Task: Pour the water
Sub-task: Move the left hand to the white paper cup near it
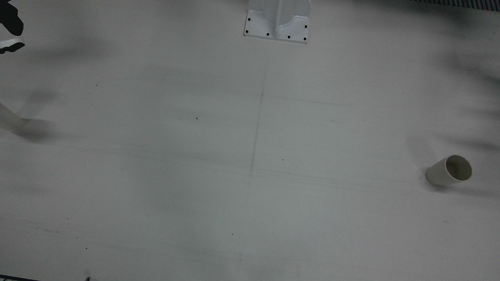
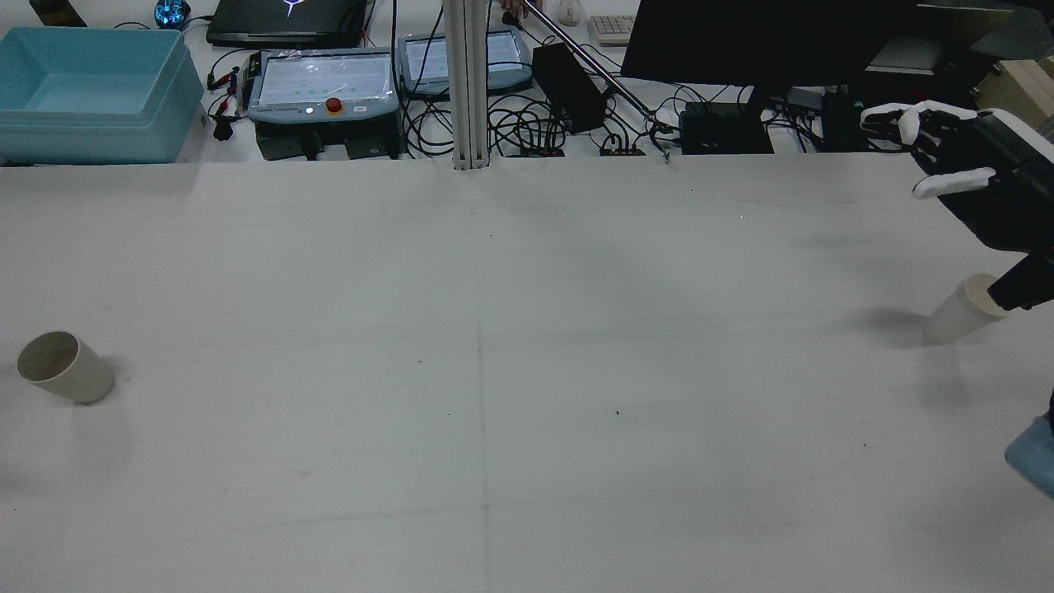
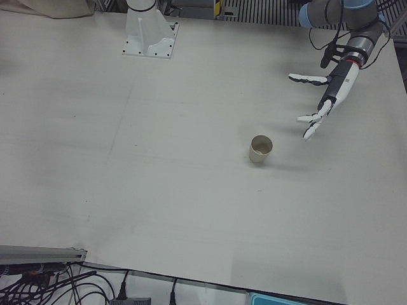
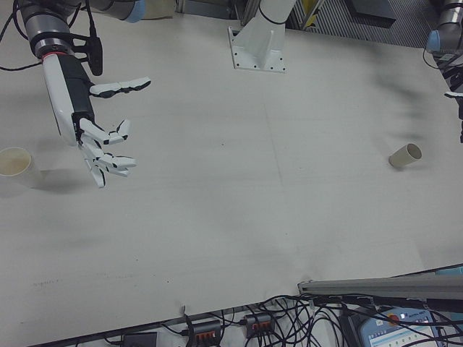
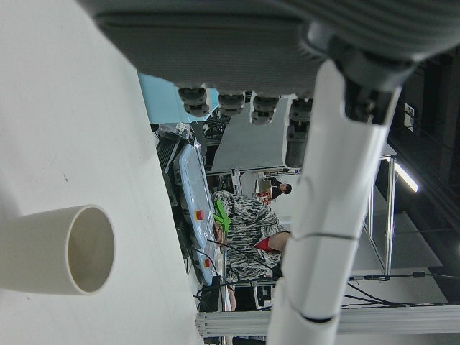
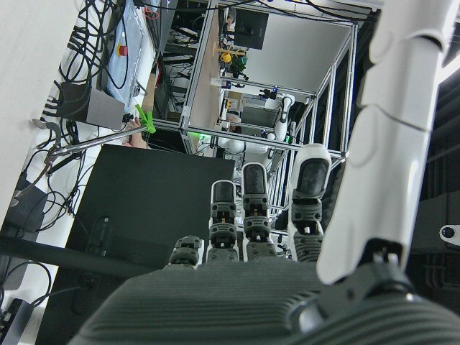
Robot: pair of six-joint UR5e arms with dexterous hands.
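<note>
One white paper cup [image 3: 260,149] stands on the table on my left side; it also shows in the rear view [image 2: 64,367], the front view [image 1: 449,170] and the left hand view [image 5: 65,250]. My left hand [image 3: 321,105] is open and empty, held above the table a little beyond that cup and apart from it. A second white cup [image 4: 16,168] stands on my right side, also in the rear view [image 2: 963,309]. My right hand [image 4: 101,141] is open and empty, raised above the table beside that cup; it also shows in the rear view [image 2: 947,152].
The white arm pedestal [image 1: 277,23] is bolted at the table's back middle. A teal bin [image 2: 90,91], control boxes [image 2: 321,86] and cables lie beyond the far edge. A blue object [image 2: 1033,453] sits at the rear view's right edge.
</note>
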